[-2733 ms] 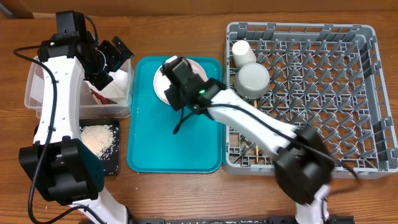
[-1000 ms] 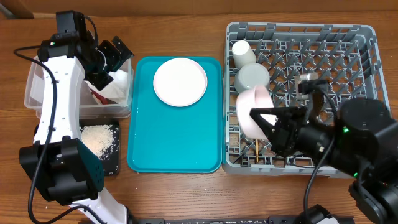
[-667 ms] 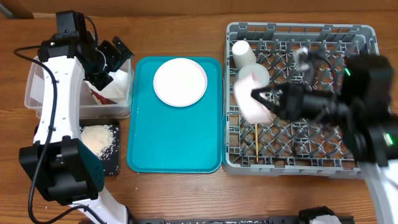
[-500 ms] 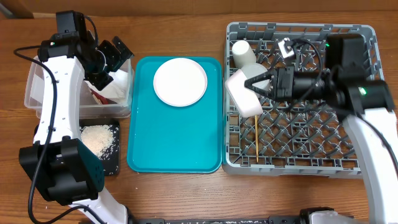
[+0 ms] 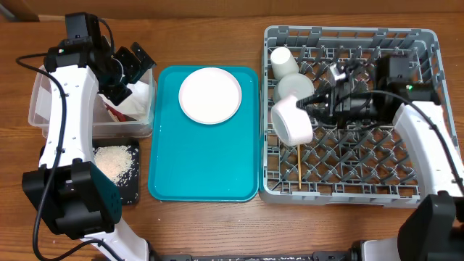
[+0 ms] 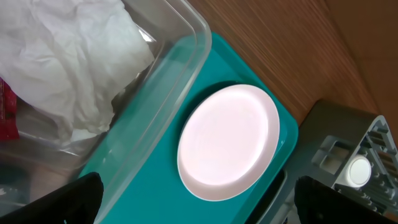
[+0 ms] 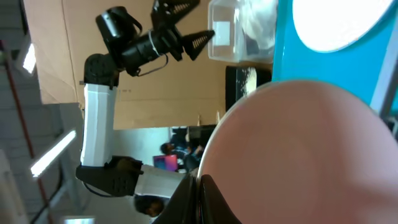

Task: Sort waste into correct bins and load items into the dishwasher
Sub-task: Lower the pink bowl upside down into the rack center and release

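From above we see the teal tray (image 5: 203, 174) in the middle of the desk (image 5: 217, 221), with the pink plate (image 5: 210, 96) flat on its far half. Right of the tray sits the grey dish rack (image 5: 362, 174). The right claw (image 5: 313, 109) reaches across the rack toward the tray and is pinched tight on a bowl (image 5: 291, 121). The bowl is tipped on its side at the claw's tip, just past the tray's right edge. Behind it in the rack are the other bowl (image 5: 296, 85) and the white cup (image 5: 280, 59). A chopstick (image 5: 298, 165) lies in front of it; we cannot tell if there are two.

The right wrist camera shows what the top view can't: dark fingertips (image 7: 189, 202) closed on the bowl's edge. The bowl fills the lower right of that picture and hides the rack.

Left of the tray, the left claw (image 5: 129, 72) hangs wide open over the clear tub (image 5: 36, 101), with nothing in it. Its wrist camera looks down on the napkin (image 6: 68, 62) inside the tub, with a red bit of the wrapper (image 6: 5, 109) cut off at the edge. Rice (image 5: 114, 161) lies on the black tray (image 5: 130, 190), left of the teal tray's near corner.
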`<action>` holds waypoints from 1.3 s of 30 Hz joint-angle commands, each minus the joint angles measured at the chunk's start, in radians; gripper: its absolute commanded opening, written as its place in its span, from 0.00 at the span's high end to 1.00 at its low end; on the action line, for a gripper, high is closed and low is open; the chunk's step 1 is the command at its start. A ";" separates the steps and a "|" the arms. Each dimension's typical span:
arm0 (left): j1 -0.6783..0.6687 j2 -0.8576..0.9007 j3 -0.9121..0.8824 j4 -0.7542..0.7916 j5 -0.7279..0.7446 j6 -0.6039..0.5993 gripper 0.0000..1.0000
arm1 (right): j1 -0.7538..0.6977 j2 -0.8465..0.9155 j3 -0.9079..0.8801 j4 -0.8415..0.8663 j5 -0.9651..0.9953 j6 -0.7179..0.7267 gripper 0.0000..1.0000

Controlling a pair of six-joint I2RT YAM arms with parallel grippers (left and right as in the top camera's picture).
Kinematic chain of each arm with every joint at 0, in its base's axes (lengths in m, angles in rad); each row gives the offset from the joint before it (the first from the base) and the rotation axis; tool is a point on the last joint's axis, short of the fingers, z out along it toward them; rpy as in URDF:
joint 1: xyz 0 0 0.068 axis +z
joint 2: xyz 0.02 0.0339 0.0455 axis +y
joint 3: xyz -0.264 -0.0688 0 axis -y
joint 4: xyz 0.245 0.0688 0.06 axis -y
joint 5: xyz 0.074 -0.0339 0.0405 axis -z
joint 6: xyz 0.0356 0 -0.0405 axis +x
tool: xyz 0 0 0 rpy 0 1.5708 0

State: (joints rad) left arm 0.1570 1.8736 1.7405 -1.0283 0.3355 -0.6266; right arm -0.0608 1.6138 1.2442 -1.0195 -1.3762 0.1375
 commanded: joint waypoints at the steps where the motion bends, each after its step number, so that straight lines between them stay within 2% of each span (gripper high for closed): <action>1: -0.007 -0.010 0.013 0.000 -0.006 -0.006 0.00 | -0.003 0.003 -0.073 0.041 -0.069 0.000 0.96; 4: -0.007 -0.010 0.013 0.000 -0.006 -0.006 0.00 | -0.003 0.003 -0.120 0.072 -0.069 0.005 0.96; 9: -0.007 -0.010 0.013 0.000 -0.006 -0.005 0.00 | -0.003 0.003 -0.140 0.127 -0.062 0.095 0.96; 11: -0.007 -0.010 0.013 0.000 -0.006 -0.005 0.00 | -0.003 0.002 -0.140 0.163 -0.034 0.199 0.96; 12: -0.007 -0.010 0.013 0.000 -0.006 -0.006 0.00 | -0.003 0.002 -0.140 0.197 0.019 0.290 0.96; 15: -0.007 -0.010 0.013 0.000 -0.006 -0.006 0.00 | -0.001 0.002 -0.140 0.235 0.163 0.447 0.96; 22: -0.007 -0.010 0.013 0.001 -0.006 -0.006 0.00 | -0.001 0.002 -0.140 0.253 0.271 0.552 0.96; 24: -0.007 -0.010 0.013 0.000 -0.006 -0.006 0.00 | -0.001 0.002 -0.140 0.249 0.369 0.568 0.96; 32: -0.007 -0.010 0.013 0.001 -0.006 -0.006 0.00 | -0.002 0.002 -0.140 0.255 0.490 0.569 0.95; 36: -0.007 -0.010 0.013 0.000 -0.006 -0.006 0.00 | -0.002 0.002 -0.140 0.255 0.600 0.553 0.87; 39: -0.007 -0.010 0.013 0.000 -0.006 -0.006 0.00 | -0.002 0.002 -0.140 0.256 0.635 0.444 0.80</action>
State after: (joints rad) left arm 0.1570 1.8736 1.7405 -1.0283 0.3359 -0.6266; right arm -0.0650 1.6150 1.1080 -0.7670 -0.8196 0.6743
